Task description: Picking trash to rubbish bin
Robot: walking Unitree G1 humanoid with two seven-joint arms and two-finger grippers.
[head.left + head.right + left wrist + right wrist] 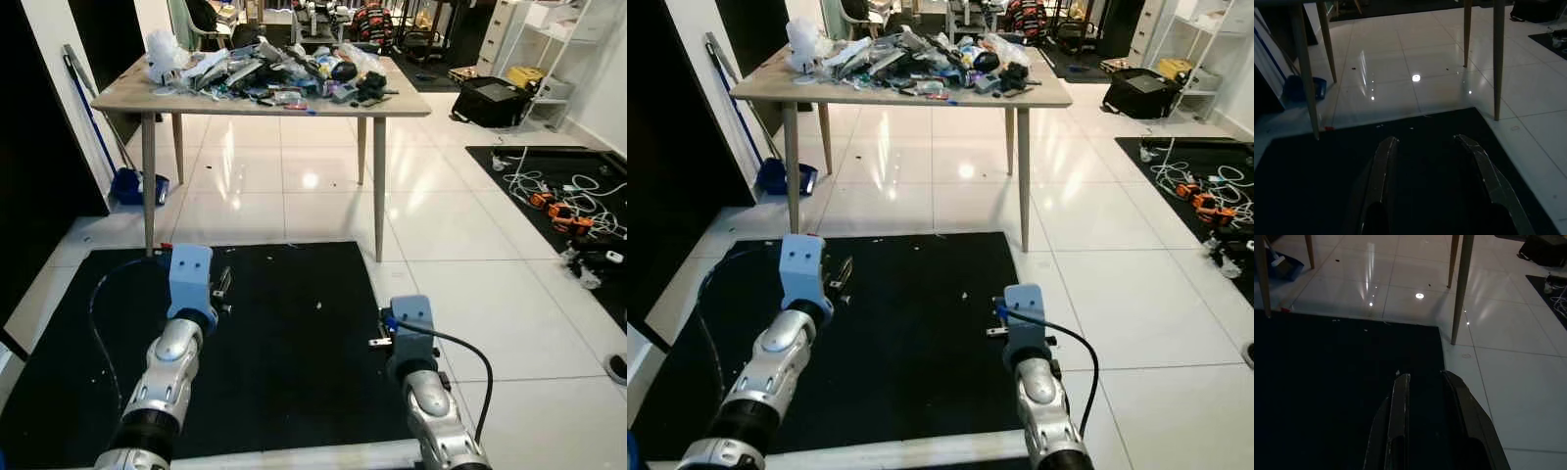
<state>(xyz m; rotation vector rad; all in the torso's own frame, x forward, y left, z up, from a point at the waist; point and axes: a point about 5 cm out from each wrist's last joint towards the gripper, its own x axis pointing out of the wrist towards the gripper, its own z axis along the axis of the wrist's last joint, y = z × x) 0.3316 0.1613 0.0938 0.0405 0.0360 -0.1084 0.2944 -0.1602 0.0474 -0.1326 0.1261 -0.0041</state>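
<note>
over black mat, left pincer open, right pincer narrower, both empty.

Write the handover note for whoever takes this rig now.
Left gripper: open, empty, held low over the black mat.
Right gripper: slightly open, empty, over the mat's right edge.
Trash pile: heaped on the wooden table ahead, beyond the mat.
Done: nothing picked.
Left: walk to the table, grasp trash, find the rubbish bin and drop it in.
</note>
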